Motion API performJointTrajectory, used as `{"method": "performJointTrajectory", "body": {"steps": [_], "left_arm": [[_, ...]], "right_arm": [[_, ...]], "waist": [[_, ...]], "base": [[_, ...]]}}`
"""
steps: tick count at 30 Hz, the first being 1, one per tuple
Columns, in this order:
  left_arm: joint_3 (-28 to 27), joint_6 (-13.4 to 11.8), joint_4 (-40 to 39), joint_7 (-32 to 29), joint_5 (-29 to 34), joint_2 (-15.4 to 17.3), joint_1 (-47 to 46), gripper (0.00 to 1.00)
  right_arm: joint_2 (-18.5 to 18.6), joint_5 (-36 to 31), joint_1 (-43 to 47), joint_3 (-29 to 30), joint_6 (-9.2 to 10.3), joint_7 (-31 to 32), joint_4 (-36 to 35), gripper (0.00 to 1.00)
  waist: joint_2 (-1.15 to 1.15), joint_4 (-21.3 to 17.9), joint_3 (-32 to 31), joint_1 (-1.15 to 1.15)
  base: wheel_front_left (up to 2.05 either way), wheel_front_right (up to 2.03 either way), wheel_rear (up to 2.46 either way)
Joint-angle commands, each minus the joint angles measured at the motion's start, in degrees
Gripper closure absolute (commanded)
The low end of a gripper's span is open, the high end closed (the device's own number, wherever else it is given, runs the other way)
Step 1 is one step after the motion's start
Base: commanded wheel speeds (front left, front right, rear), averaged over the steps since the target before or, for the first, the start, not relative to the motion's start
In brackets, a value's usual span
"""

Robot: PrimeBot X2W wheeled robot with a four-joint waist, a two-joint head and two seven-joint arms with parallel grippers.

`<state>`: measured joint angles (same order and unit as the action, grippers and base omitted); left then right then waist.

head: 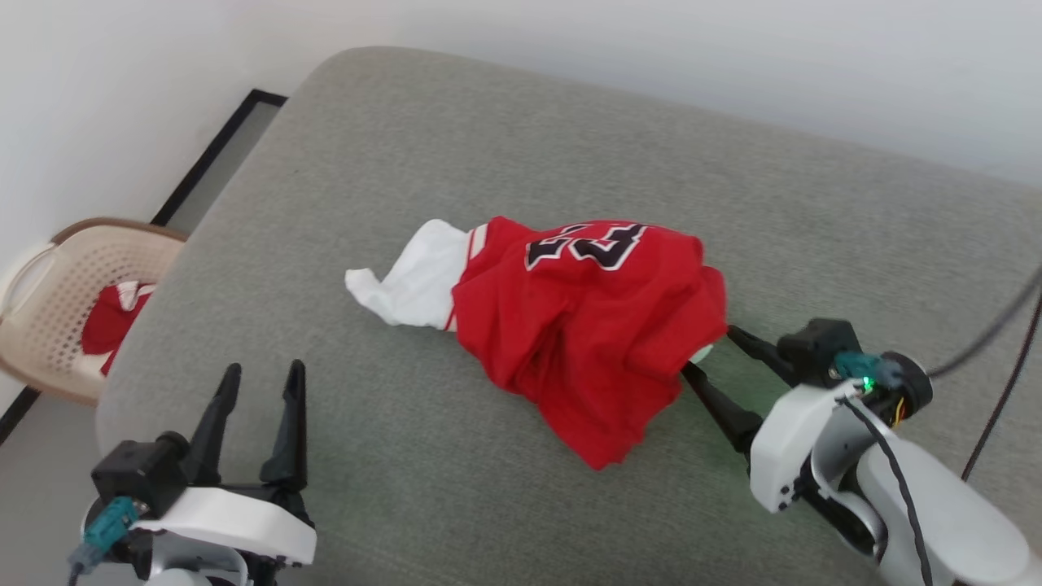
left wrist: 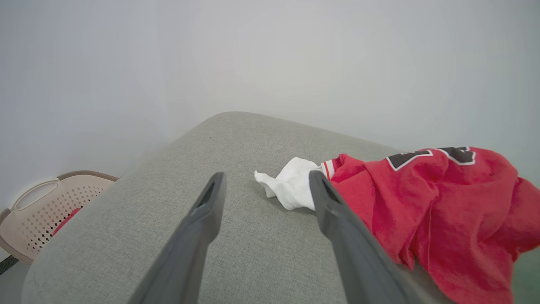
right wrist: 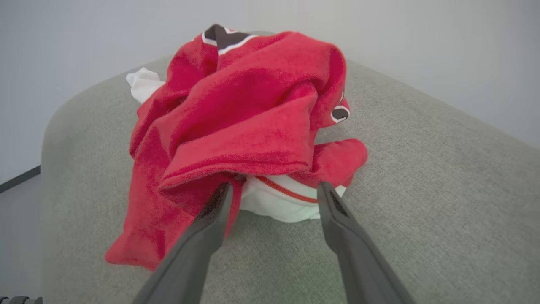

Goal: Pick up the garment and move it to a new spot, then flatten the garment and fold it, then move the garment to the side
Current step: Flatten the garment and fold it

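The garment (head: 586,317), a red jersey with a white sleeve and a black "23" print, lies crumpled in a heap on the grey cushioned surface (head: 488,146). My right gripper (head: 707,350) is open at the heap's right edge, its fingertips against the cloth. In the right wrist view the garment (right wrist: 244,122) rises just past the right gripper (right wrist: 274,192), with a white, red-trimmed part between the fingers. My left gripper (head: 262,378) stands open at the lower left, apart from the cloth. In the left wrist view the garment (left wrist: 438,202) lies to the right of the left gripper (left wrist: 266,179).
A beige perforated basket (head: 57,268) holding a small red-white cloth (head: 114,317) stands on the floor left of the surface; the basket (left wrist: 38,207) also shows in the left wrist view. A white wall runs behind. Cables hang by my right arm.
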<state>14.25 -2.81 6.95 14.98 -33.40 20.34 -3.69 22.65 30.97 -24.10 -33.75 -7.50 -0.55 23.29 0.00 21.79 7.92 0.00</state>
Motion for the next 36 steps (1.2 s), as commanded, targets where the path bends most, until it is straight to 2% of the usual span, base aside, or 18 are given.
{"method": "performJointTrajectory", "body": {"steps": [1, 11, 12, 13, 18, 23, 30, 36], "left_arm": [[-0.9, 1.3, 0.4, 0.3, 1.5, -1.1, 0.7, 0.0], [-7.2, 7.4, 2.0, 0.3, 7.8, -9.9, 1.4, 0.0], [-7.6, 7.8, 2.2, 0.3, 8.2, -10.7, 1.4, 0.0], [-8.0, 8.1, 2.4, 0.3, 8.5, -11.3, 1.4, 0.0], [-9.3, 9.3, 3.4, 0.3, 10.1, -13.0, 1.7, 0.0], [-10.7, 9.8, 3.8, 0.3, 11.4, -13.8, 2.7, 0.0], [-12.2, 10.3, 3.4, 0.3, 11.8, -14.0, 4.1, 0.0], [-12.1, 10.3, 2.9, 0.3, 11.5, -13.6, 4.8, 0.0]], "right_arm": [[0.4, 0.4, -1.8, -0.9, 0.02, 1.2, 1.4, 0.0], [-1.2, 0.7, -12.6, -9.6, 0.02, 12.4, 15.0, 0.0], [-1.3, 0.6, -13.6, -10.6, 0.02, 12.9, 16.0, 0.73], [-1.3, 0.2, -14.7, -11.5, 0.02, 13.0, 17.2, 1.0], [-0.8, 1.6, -17.6, -13.9, 0.02, 13.3, 19.6, 1.0], [2.5, 4.5, -18.8, -14.9, 0.02, 13.3, 18.2, 1.0], [10.3, 8.3, -16.0, -12.3, 0.02, 13.9, 12.4, 1.0], [17.3, 10.1, -11.2, -6.7, 0.03, 16.5, 6.8, 1.0]], "waist": [[0.0, 1.6, 0.4, 0.0], [0.0, 4.3, 1.6, 0.0], [0.0, 4.4, 1.7, 0.0], [0.0, 4.5, 1.7, 0.0], [0.0, 4.3, 1.3, 0.0], [0.0, 3.0, 0.0, 0.0], [0.0, -0.1, -1.5, 0.0], [0.0, -2.9, -2.0, 0.0]], "base": [[0.0, 0.0, 0.0], [0.0, 0.0, 0.0], [0.0, 0.0, 0.0], [0.0, 0.0, 0.0], [0.0, 0.0, 0.0], [0.0, 0.0, 0.0], [0.0, 0.0, 0.0], [0.0, 0.0, 0.0]]}}
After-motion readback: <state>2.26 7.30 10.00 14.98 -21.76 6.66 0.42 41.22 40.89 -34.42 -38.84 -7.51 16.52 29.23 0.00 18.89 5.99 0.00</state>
